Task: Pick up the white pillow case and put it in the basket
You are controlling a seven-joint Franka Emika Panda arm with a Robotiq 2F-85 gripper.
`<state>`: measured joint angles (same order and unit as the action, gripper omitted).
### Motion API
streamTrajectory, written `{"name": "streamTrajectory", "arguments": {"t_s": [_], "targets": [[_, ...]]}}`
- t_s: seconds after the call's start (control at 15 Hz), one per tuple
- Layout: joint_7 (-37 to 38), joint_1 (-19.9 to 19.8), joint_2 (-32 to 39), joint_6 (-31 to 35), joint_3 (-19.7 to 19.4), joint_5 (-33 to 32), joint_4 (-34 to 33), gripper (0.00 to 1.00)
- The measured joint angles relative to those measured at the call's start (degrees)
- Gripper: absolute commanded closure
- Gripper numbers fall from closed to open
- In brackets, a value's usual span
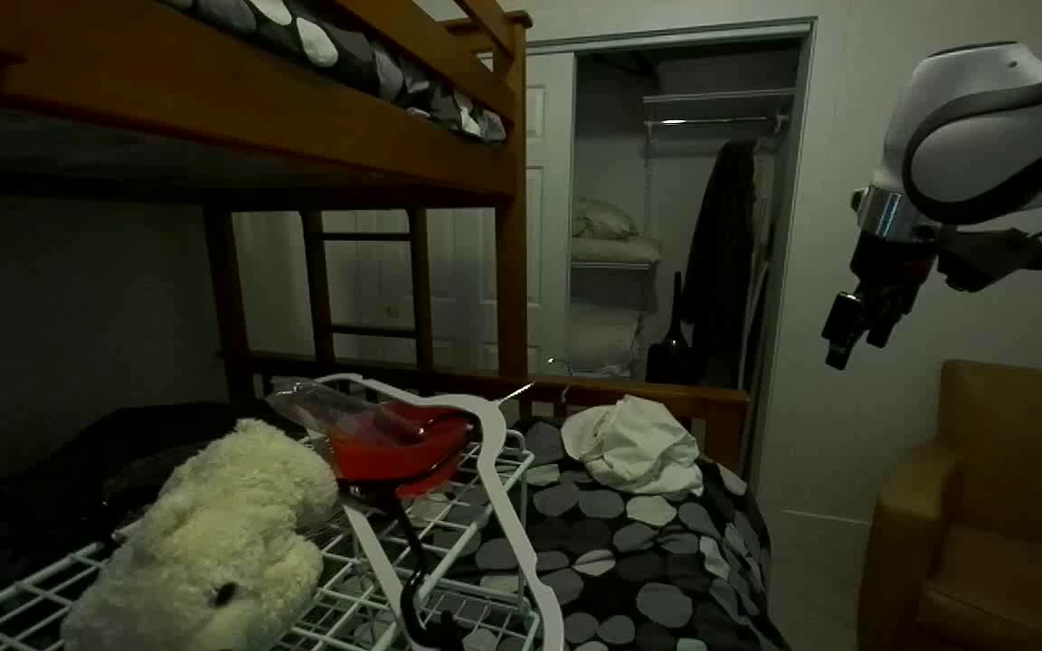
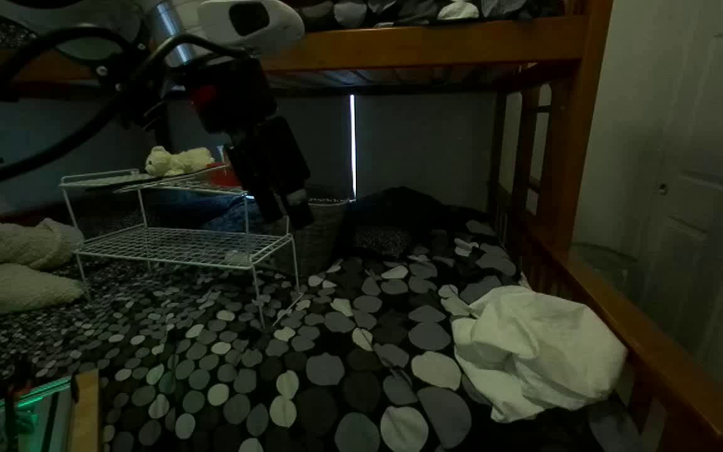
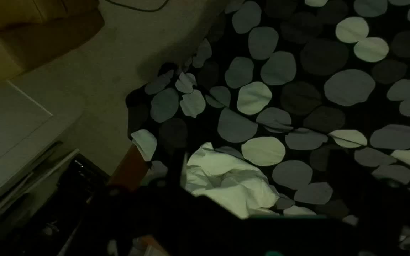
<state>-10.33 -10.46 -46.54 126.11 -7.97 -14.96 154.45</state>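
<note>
The gripper hangs empty in mid-air, fingers spread, presumably to admit a fold of the case, which lies crumpled on the bed beside the footboard, outside the basket.

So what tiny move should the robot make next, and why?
Probably ease the gripper down and across towards the white pillow case, jaws apart. Both exterior views show the gripper up in the air, clear of the pillow case crumpled on the dotted bedspread. In the wrist view, the pillow case sits nearer one jaw than the other, so it likely needs centring.
</note>
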Motion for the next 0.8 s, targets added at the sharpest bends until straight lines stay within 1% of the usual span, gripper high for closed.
{"name": "streamTrajectory", "arguments": {"t_s": [0.6, 0.67, 0.8], "targets": [[0.3, 0.0, 0.2, 0.3, 0.0, 0.0, 0.0, 0.00], [1.1, 0.0, 0.9, 2.2, -0.1, 0.4, 0.1, 0.00], [3.9, 0.3, 4.4, 10.8, -0.3, 1.9, 0.6, 0.00]]}}
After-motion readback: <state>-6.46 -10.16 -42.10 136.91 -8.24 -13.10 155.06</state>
